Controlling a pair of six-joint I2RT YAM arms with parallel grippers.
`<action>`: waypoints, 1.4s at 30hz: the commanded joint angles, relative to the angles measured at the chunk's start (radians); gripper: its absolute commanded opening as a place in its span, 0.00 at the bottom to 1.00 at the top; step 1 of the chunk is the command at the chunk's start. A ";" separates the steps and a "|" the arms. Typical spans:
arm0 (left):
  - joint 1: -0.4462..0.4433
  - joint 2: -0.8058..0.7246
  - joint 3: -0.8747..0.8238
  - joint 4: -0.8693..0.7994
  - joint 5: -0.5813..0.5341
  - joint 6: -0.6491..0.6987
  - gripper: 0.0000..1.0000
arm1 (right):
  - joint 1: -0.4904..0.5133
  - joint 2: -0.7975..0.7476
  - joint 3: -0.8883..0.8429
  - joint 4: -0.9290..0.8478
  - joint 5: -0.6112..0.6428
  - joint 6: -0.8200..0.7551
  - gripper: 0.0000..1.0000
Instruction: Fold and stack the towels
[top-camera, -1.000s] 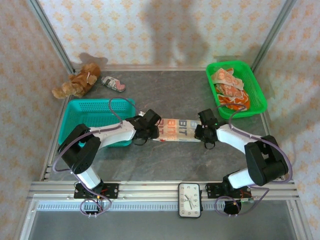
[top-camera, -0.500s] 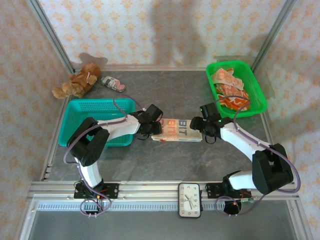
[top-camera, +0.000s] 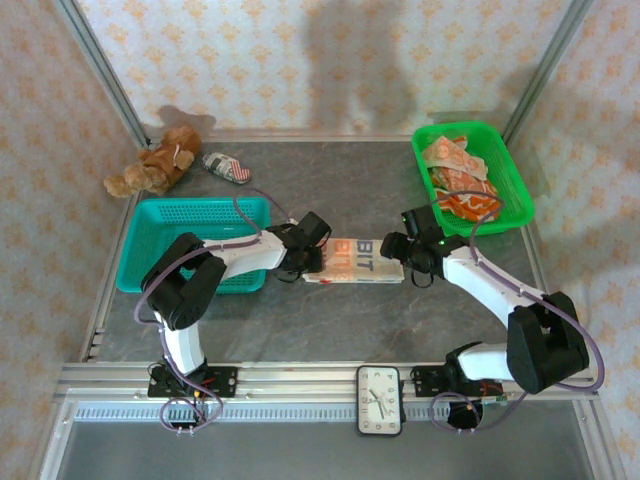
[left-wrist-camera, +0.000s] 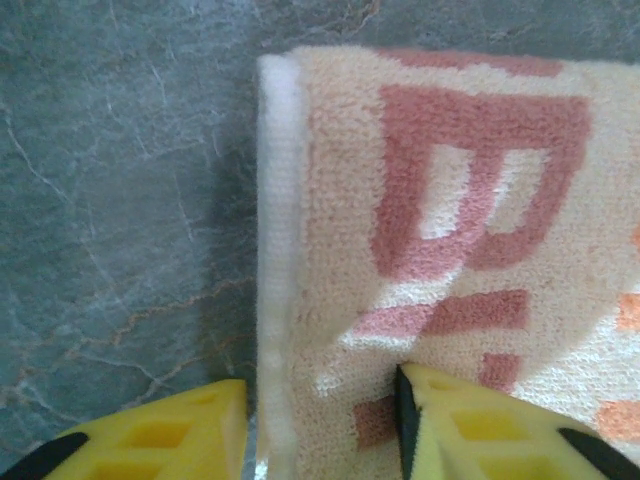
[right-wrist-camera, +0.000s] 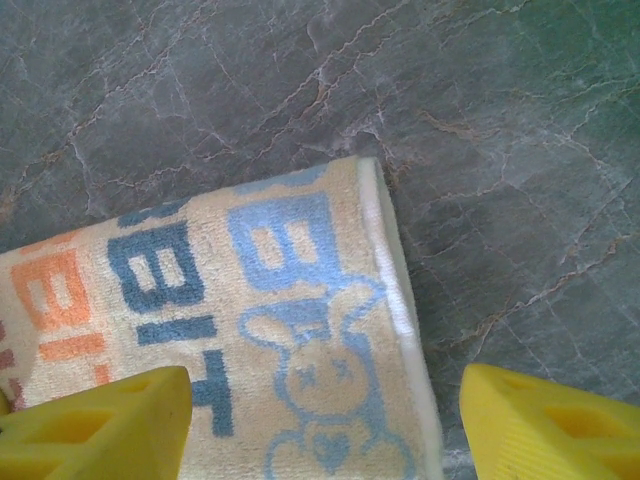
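Folded towel (top-camera: 362, 260) flat mid-surface (top-camera: 350, 320), between our two hands

We see crumpled towels (top-camera: 458, 180) in the green basket (top-camera: 520, 208), with the teal basket (top-camera: 160, 225) left beside our left arm. Bare surface lies open in front. Up close, our left hand (left-wrist-camera: 318, 380) stands partly spread astride the towel's left edge. Our right hand (right-wrist-camera: 325, 375) is spread wide above the right end's blue bunny.

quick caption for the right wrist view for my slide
Open right gripper poised over the bunny-printed end of a folded towel on the grey table.
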 joint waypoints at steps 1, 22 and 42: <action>-0.018 0.065 -0.003 -0.006 0.005 0.011 0.28 | 0.004 -0.030 0.023 -0.021 0.044 0.014 0.72; -0.007 -0.236 0.296 -0.576 -0.303 0.234 0.00 | 0.004 -0.039 0.084 -0.002 0.059 0.026 0.99; 0.161 -0.436 0.601 -1.032 -0.547 0.525 0.00 | 0.039 0.059 0.124 0.074 0.035 0.031 0.99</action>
